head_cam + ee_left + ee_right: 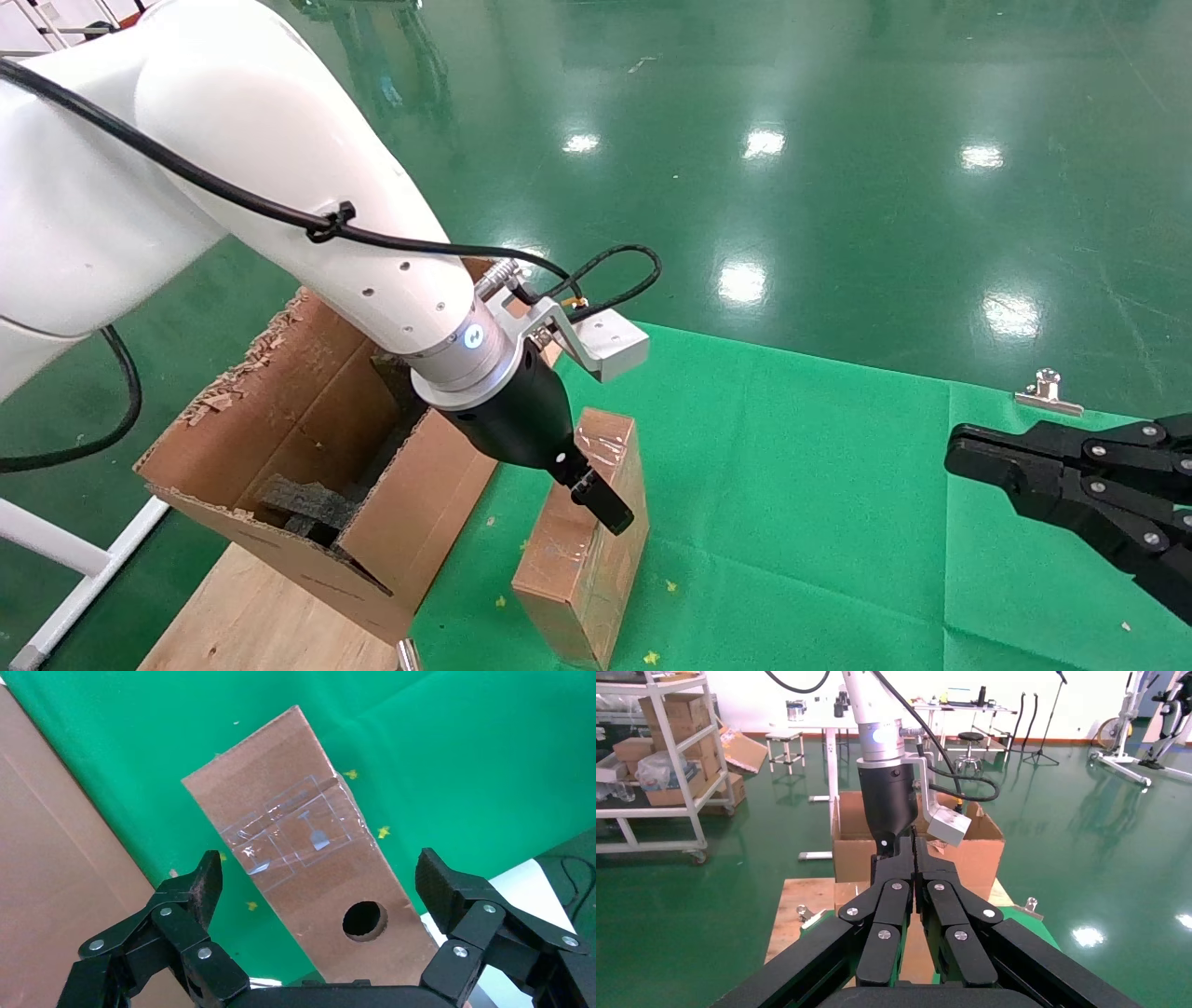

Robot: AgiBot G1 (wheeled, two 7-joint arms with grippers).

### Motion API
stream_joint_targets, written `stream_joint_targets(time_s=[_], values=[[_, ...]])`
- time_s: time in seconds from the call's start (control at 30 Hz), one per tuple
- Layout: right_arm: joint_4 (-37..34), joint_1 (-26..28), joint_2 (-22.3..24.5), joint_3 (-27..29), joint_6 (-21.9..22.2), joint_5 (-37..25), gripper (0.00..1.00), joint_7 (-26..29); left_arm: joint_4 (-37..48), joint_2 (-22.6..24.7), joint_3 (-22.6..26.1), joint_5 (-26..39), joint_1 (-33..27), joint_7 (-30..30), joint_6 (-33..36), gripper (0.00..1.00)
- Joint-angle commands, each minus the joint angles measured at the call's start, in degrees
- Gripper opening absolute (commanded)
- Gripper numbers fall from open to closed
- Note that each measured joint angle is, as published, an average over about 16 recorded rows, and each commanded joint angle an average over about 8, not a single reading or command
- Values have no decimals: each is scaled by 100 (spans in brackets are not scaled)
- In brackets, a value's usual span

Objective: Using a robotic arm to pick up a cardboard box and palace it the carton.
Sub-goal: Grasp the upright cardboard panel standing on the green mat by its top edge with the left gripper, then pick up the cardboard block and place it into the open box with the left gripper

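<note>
The cardboard box stands upright on the green cloth near its left edge, just beside the carton, which sits off that edge with black foam inside. The robotic arm reaches down over the box; the left gripper is spread wide, its fingers flanking the taped, holed face without visible contact. The right gripper is parked over the cloth's right edge, fingers pressed together, well apart from the box.
</note>
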Motion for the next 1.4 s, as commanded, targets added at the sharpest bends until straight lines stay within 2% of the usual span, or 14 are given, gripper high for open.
stream_joint_targets(time_s=[0.03, 0.93, 1.13, 1.4], values=[[0, 0, 0, 0, 0, 0, 100, 0, 0, 2, 0, 5, -4, 1, -2, 0], [0, 0, 0, 0, 0, 0, 100, 0, 52, -20, -63, -48, -12, 110, -5, 0], [0, 0, 0, 0, 0, 1, 100, -1, 66, -297, -208, -120, -138, 712, -149, 0], [0, 0, 0, 0, 0, 1, 100, -1, 485, -1326, -810, -666, -673, 2229, -263, 0]])
